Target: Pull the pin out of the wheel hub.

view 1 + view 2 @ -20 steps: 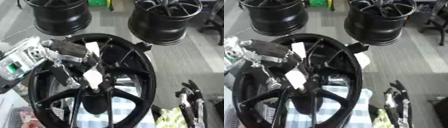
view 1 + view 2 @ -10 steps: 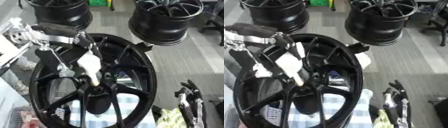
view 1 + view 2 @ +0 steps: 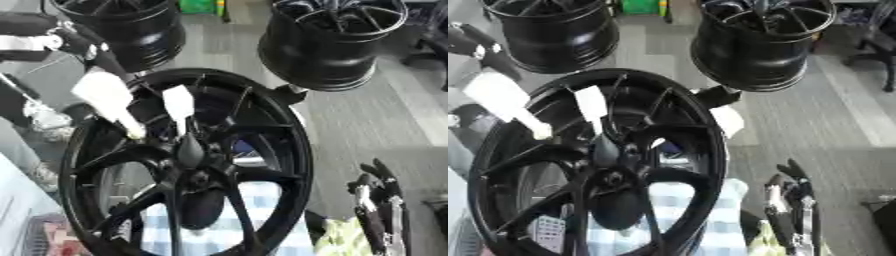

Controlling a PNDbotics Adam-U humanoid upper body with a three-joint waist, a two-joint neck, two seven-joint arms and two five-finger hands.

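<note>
In the left eye view, a large black wheel [image 3: 188,165] is seen filling the middle, its hub [image 3: 194,176] low and central where the spokes meet. A dark tapered pin [image 3: 189,149] is seen standing just above the hub, touching it at its lower end. The left hand [image 3: 109,97] is seen coming in from the upper left, over the wheel's upper left rim; one pale piece at the hand points down toward the pin, and a separate white piece is at the pin's top; whether a fingertip touches the pin cannot be told. Two more black wheels [image 3: 332,40] are seen standing behind, raised above the grey floor. In the right eye view, the right hand [image 3: 789,210] is seen low at the right, fingers up and relaxed, holding nothing. A blue checked cloth [image 3: 671,220] is seen under the wheel's lower part.
</note>
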